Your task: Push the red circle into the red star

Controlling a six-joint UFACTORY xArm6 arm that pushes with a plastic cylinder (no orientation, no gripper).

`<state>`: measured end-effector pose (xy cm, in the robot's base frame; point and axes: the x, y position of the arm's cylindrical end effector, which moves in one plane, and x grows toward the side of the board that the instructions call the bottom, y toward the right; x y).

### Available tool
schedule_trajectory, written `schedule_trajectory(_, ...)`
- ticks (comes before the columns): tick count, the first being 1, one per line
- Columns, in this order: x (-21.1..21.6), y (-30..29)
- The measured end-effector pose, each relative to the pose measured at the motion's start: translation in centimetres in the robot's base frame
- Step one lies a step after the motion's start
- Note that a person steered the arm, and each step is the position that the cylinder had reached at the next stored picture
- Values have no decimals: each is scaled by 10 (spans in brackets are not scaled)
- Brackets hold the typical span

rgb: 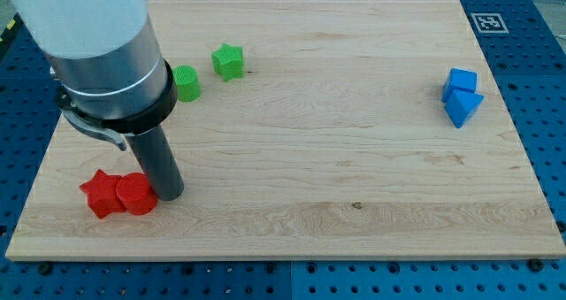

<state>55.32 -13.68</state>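
Note:
The red circle [135, 194] lies near the view's bottom left of the wooden board [301, 123]. The red star [103, 193] lies right against its left side, touching it. My tip [169, 194] stands at the red circle's right edge, in contact with it or nearly so. The dark rod rises from there to the grey arm body at the view's top left.
A green circle [187, 82] and a green star [228, 61] lie near the view's top left, the circle partly beside the arm body. A blue cube [461, 80] and a blue triangle-like block [463, 106] touch each other at the view's right.

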Motion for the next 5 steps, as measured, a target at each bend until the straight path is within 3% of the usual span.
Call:
schedule_trajectory(2,-27,62)
schedule_trajectory(3,-77,109)
schedule_trajectory(5,-220,163)
